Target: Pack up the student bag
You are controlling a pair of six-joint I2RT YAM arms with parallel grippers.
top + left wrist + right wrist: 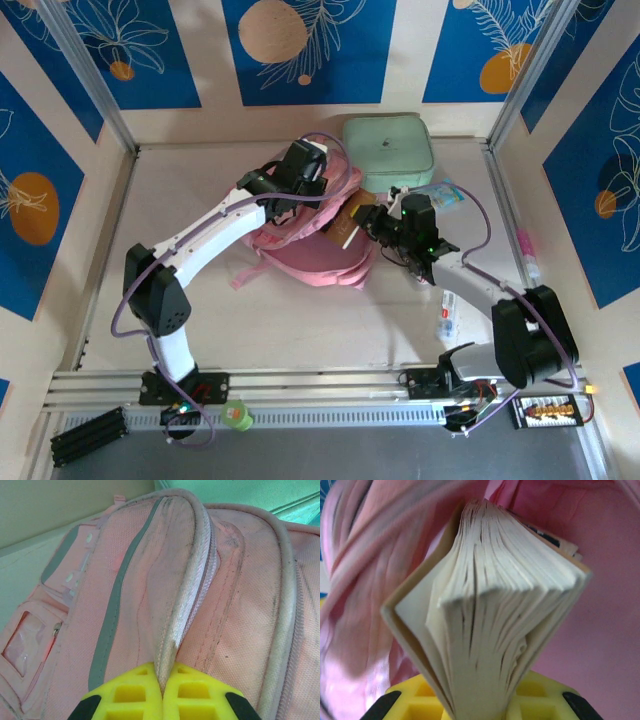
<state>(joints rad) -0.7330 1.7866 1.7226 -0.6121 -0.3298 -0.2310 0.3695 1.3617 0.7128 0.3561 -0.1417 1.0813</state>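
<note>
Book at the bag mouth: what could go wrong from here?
1. The book in the right gripper is fanned open; loose pages may snag on the student bag lining and crumple.
2. The left gripper pinches only the thin zipper edge; if it slips, the opening could sag shut on the book.

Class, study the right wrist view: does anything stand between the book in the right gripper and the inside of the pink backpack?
Nothing visible does. The left gripper pinches the zippered rim of the pink backpack, and the book in the right gripper points into pink lining.
</note>
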